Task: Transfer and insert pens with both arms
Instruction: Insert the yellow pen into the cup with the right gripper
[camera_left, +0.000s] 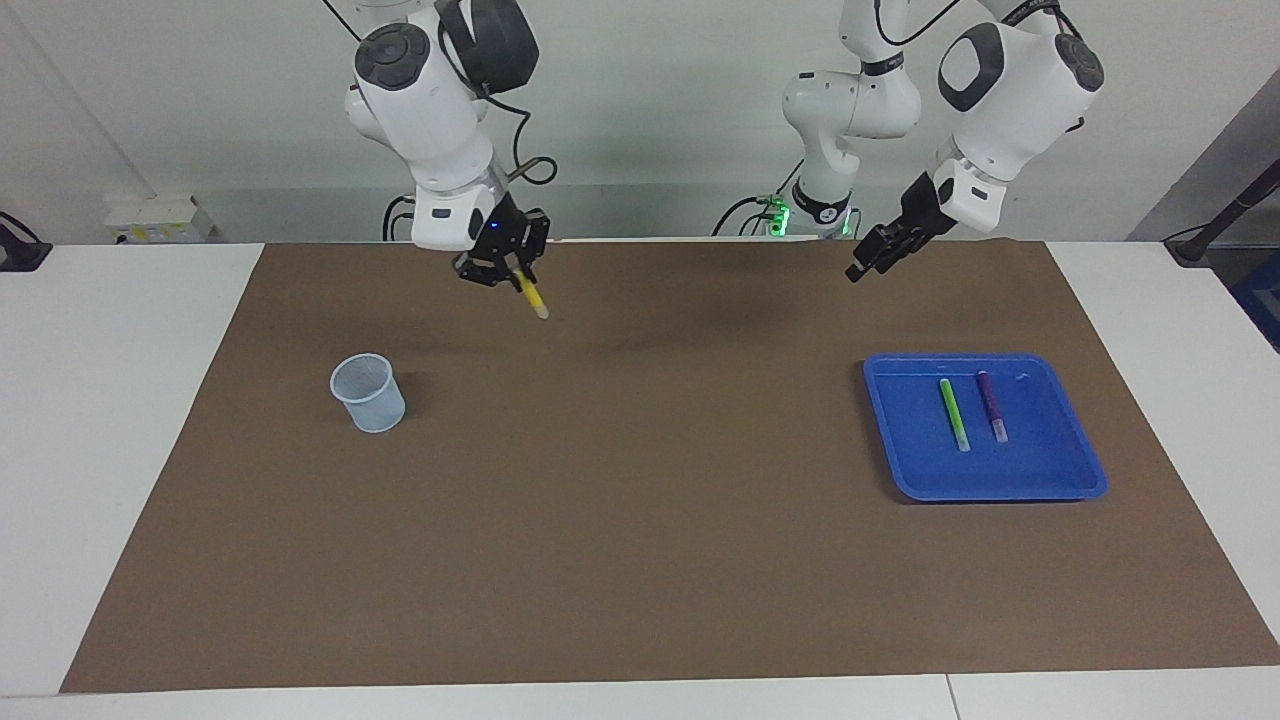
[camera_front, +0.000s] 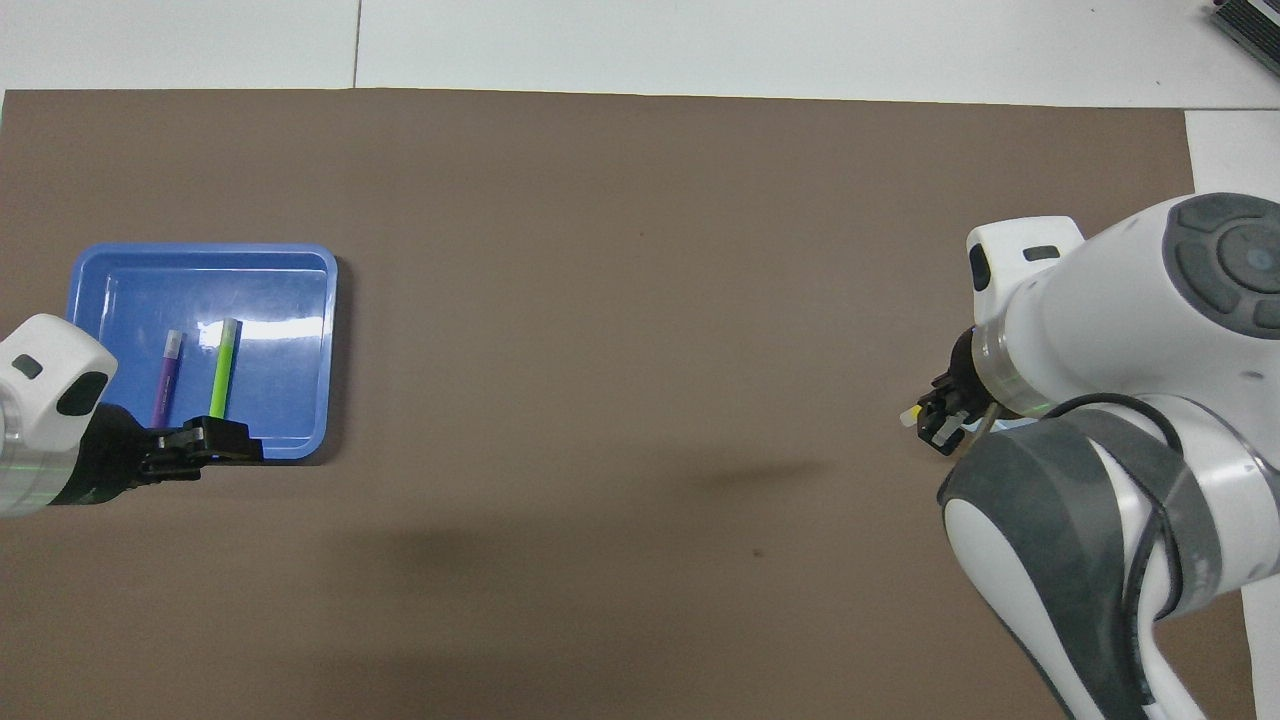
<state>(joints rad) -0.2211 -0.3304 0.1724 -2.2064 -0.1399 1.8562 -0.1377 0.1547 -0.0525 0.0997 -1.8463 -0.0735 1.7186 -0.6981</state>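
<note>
White table (camera_left: 130, 420), brown mat (camera_left: 640, 520), mesh cup (camera_left: 369, 392), blue tray (camera_left: 1085, 470).

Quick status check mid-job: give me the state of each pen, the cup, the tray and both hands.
yellow pen: held by the right hand, tilted, pale end down, in the air.
green pen: lying flat in the tray.
purple pen: lying flat in the tray, beside the green one.
mesh cup: upright, empty.
blue tray: flat on the mat.
right hand: shut on the yellow pen.
left hand: raised, holding nothing.
</note>
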